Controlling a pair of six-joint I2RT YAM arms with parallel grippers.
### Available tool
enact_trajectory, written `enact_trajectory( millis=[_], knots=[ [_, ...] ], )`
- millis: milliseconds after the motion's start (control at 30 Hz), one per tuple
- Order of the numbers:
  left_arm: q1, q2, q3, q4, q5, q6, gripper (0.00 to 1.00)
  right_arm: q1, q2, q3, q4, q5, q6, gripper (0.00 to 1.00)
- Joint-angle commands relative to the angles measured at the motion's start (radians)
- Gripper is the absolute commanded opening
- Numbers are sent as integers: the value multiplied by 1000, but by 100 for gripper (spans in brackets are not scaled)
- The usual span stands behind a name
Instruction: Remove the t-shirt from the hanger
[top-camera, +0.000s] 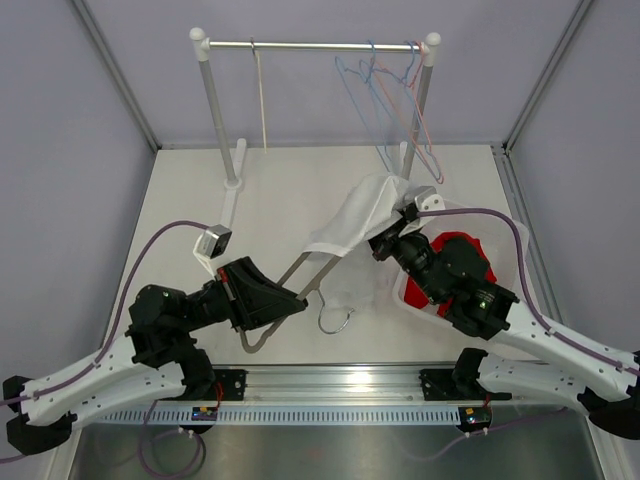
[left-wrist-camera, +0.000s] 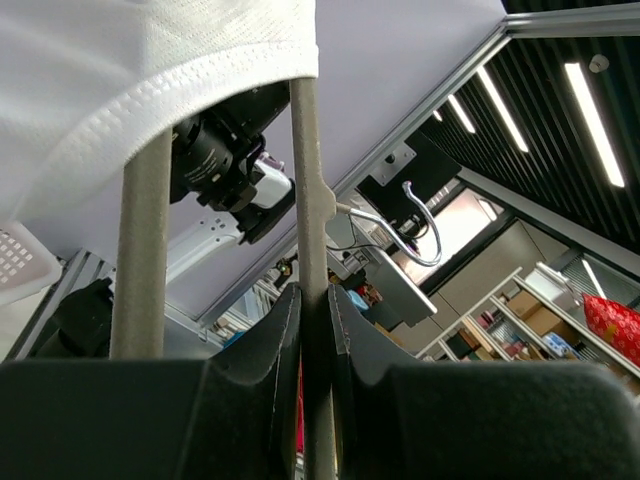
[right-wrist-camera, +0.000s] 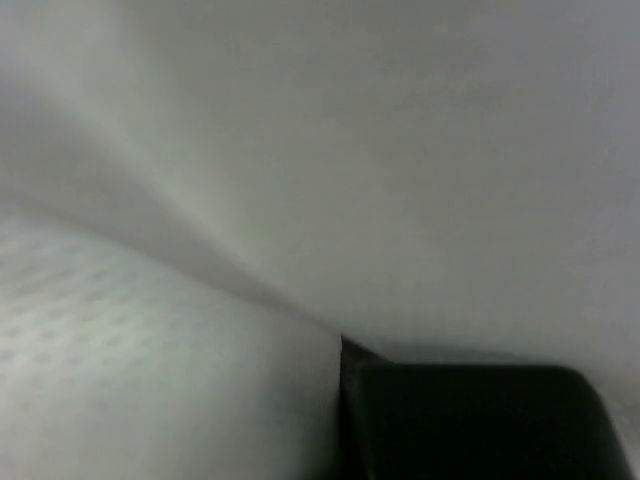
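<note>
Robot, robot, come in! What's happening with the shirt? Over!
Left claw shut on hanger. Right claw shut on t-shirt. T-shirt not yet off, draped over hanger's far end. Rail behind, apart.

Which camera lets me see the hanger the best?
The top camera: it shows the hanger, hook and all, partly inside the t-shirt. The left wrist view shows only two bars and the hook up close, one bar pinched by the left gripper. The right wrist view shows only blurry t-shirt cloth, no hanger.
</note>
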Motion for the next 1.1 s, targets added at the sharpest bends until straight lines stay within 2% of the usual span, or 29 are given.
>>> enact_trajectory(
  millis=[0,200,367,400,533,633,767,867,1067],
  knots=[
    [-8,-122,-36,-93,-60,41,0,-29,20,74,100,11,-30,0],
    [-8,-280,-170,-209,-106,19,0,-84,128,307,54,111,-127,0],
    [-8,-461,-285,-246,-117,5,0,-122,217,623,-76,213,-199,0],
    [-6,-481,-288,-281,-117,12,0,-122,237,697,-89,238,-231,0],
    [-8,-550,-291,-338,-121,51,0,-144,238,794,-110,333,-296,0],
    [-8,-563,-273,-371,-132,88,0,-205,256,894,-205,370,-301,0],
    [-8,-564,-266,-370,-154,116,0,-300,313,1053,-420,341,-238,0],
    [-8,-561,-276,-339,-160,114,0,-348,328,1073,-486,331,-196,0],
    [-8,-512,-308,-249,-149,96,0,-457,238,873,-516,314,-69,0]
  ],
)
